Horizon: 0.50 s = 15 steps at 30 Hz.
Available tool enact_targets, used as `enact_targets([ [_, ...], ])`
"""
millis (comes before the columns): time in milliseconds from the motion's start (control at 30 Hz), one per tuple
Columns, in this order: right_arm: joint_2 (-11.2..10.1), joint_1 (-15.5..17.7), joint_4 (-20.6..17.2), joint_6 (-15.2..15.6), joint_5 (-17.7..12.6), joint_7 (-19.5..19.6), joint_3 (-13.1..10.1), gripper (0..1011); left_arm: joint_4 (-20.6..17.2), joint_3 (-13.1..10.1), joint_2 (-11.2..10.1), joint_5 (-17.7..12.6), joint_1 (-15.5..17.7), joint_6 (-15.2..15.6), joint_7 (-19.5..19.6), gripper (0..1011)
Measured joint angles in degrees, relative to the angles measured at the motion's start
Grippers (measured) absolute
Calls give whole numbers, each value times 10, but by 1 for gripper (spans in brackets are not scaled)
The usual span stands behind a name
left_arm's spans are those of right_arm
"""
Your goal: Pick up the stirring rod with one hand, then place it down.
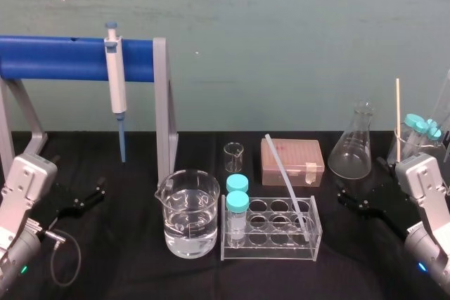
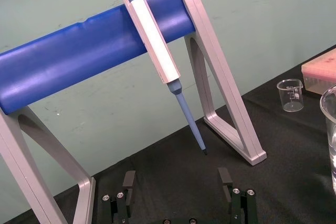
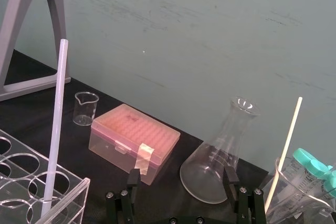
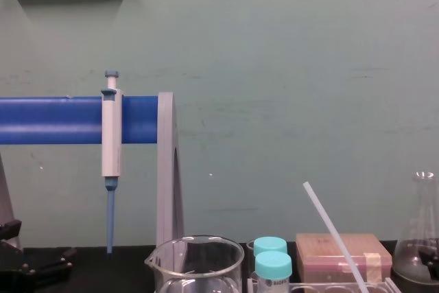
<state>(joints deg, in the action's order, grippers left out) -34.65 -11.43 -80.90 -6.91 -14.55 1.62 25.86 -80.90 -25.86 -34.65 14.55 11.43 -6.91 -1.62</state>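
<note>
Head view shows a black cloth table [image 1: 119, 244], and the biggest thing on it is a stand with a blue padded bar on grey legs [image 1: 70, 59] at the upper left of the frame. The left gripper [image 1: 91, 198] rests low at the left edge and the right gripper [image 1: 346, 200] low at the right edge. Both have their black fingers spread and hold nothing, seemingly parked clear of the glassware.

At lower centre stands a large glass beaker part full of clear liquid [image 1: 187, 216]. Just right of it is a clear acrylic tube rack [image 1: 271, 251]. An empty conical glass flask [image 1: 351, 149] stands at centre right, with a pink plastic tip box [image 1: 292, 161] to its left. A strip of tape on the box probably keeps the lid down.

A white-bodied pipette with a blue tip [image 1: 116, 75] hangs from the bar, likely so its tip stays off the cloth. The translucent white stirring rod [image 1: 285, 179] leans in the rack with its foot in a right-hand well. Its top slants up and left over the box, leaving a free length to pinch, and the right gripper looks nearer to it.

Behind the rack is a small empty glass beaker [image 1: 233, 157], and two teal-capped vials [image 1: 238, 205] stand in the rack's left wells.

Only the letters "BIOFI" can be read on the front vial, and the beaker markings are too small to make out
</note>
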Motion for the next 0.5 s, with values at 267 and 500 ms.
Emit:
enact_targets([
  [267,0,0,0,0,0,0,0,1003,0,0,0,0,0,0,0,1000],
  [500,0,0,0,0,0,0,0,1003,0,0,0,0,0,0,0,1000],
])
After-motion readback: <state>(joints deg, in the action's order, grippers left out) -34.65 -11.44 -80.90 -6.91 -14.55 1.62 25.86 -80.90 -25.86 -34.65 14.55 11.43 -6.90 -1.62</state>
